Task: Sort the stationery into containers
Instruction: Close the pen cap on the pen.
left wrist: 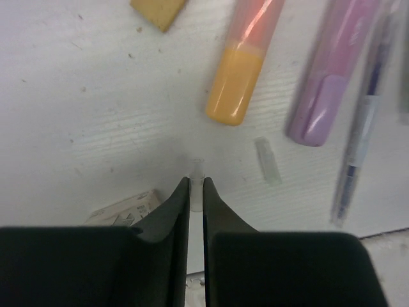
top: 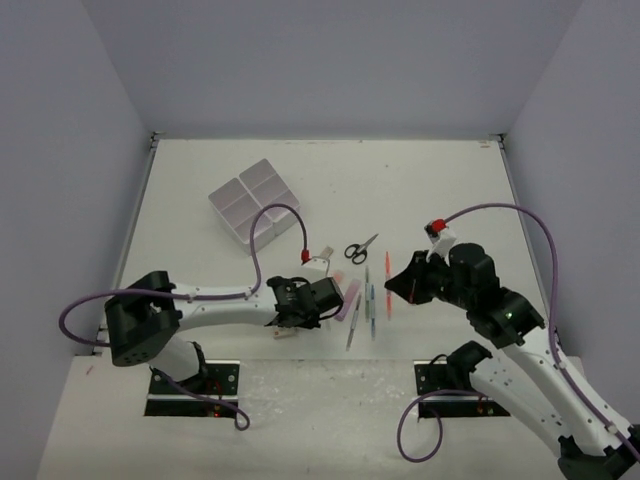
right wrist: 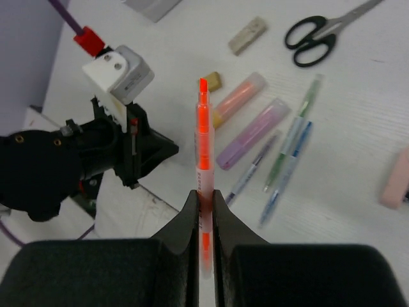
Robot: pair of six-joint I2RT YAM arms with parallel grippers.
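When you look down from the top, the containers [top: 255,203] sit at the far left of the table [top: 440,180] — four white bins joined in a square, well apart from everything else. One pair of scissors [top: 360,247] lies between the two arms. Just below it lie three thin pens [top: 367,292], side by side. The left gripper [top: 332,297] is low, right next to the purple highlighter [top: 348,300]. The right gripper [top: 393,286] is on the other side of the pens, with a red-orange pen [top: 388,270].

From the left wrist, the left gripper [left wrist: 197,182] has its fingers nearly together, pinched on one small clear bit [left wrist: 197,167] on the table. A second clear bit [left wrist: 268,160] lies just beside it. Ahead lie one orange highlighter [left wrist: 239,77], the purple highlighter [left wrist: 335,77] and a tan eraser [left wrist: 158,9]. One printed eraser [left wrist: 124,208] sits by the left finger.

From the right wrist, the right gripper [right wrist: 204,195] has its fingers clamped on the red-orange pen [right wrist: 203,141], which points out ahead. Past it are the two highlighters, the three thin pens [right wrist: 291,137], the scissors [right wrist: 319,38] and two erasers — the tan eraser [right wrist: 213,81] and a pale eraser [right wrist: 248,35]. One pink piece [right wrist: 395,179] shows at the right edge.
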